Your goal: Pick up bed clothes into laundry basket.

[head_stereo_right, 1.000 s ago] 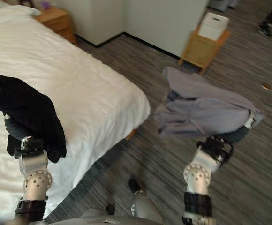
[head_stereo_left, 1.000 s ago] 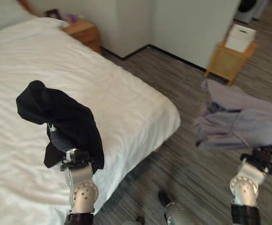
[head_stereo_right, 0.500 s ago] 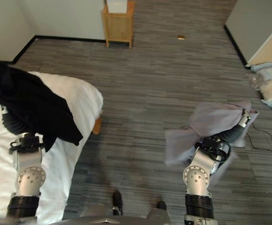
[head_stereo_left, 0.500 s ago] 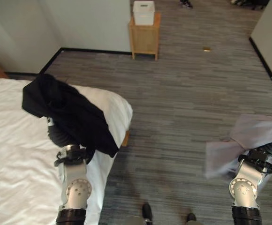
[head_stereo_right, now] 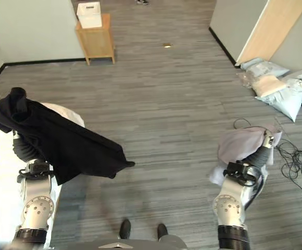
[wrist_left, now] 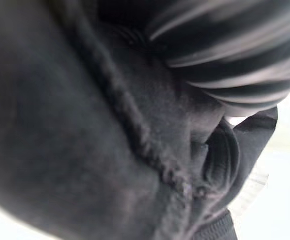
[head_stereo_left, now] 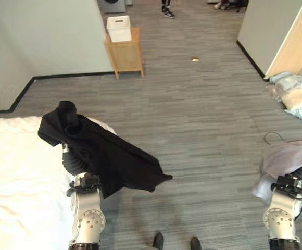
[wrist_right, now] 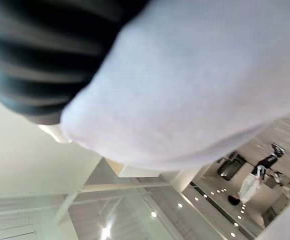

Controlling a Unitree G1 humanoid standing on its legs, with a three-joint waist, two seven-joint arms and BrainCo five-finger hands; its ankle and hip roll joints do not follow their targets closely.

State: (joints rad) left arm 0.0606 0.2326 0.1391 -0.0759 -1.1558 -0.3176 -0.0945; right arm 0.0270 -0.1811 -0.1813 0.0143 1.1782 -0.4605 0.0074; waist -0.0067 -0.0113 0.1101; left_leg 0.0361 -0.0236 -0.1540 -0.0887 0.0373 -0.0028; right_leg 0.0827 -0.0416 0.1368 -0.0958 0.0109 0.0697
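A black garment (head_stereo_left: 104, 156) is draped over my raised left arm at the lower left, above the corner of the white bed (head_stereo_left: 15, 182). Its loose end flares out to the right over the floor. In the left wrist view the black cloth (wrist_left: 75, 130) lies right against my left hand's ribbed cover (wrist_left: 225, 40). A pale grey-lilac garment (head_stereo_right: 242, 146) is bunched over my right hand at the lower right, held above the floor. In the right wrist view this pale cloth (wrist_right: 200, 85) lies over the hand's ribbed cover (wrist_right: 35, 55). Cloth partly hides both hands.
A small wooden side table (head_stereo_left: 125, 54) with a white box (head_stereo_left: 118, 28) on it stands by the far wall. Pale bags (head_stereo_right: 276, 86) lie by the right wall. A person's shoes (head_stereo_left: 166, 11) show at the top. Grey plank floor (head_stereo_left: 203, 114) lies ahead.
The whole view has swung right, so the bed now sits at the left edge. The black garment's tail has swung out to the right. The grey garment is bunched closer on the right arm.
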